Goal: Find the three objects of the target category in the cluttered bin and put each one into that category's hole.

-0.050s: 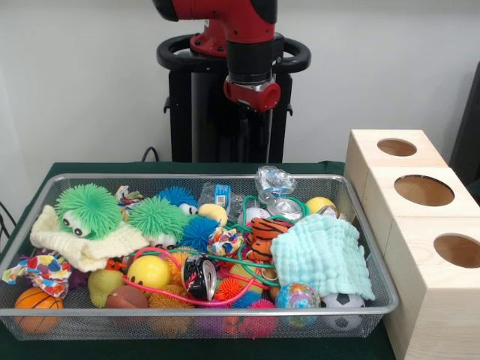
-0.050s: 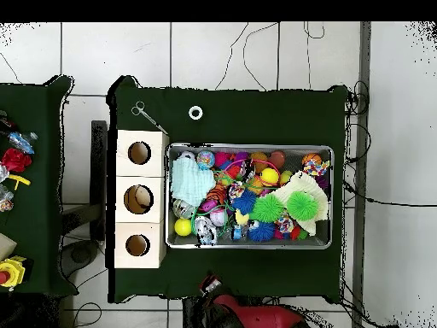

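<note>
The red arm's wrist (image 1: 252, 94) hangs over the table beside the wire-mesh bin (image 1: 375, 259); its fingers are out of sight, so their state cannot be told. The bin brims with rubbery spiky balls (image 1: 157, 217), a smooth yellow smiley ball (image 1: 148, 271), a soft mint cloth (image 1: 325, 255) and a basketball (image 1: 36, 300). Just beside it stand three pale wooden boxes (image 1: 435, 292) with round holes (image 1: 424, 190).

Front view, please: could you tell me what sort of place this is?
Likely a robotics lab test bench: a red and black robot arm, a wire mesh bin of toys, and pale wooden boxes with round holes.
</note>
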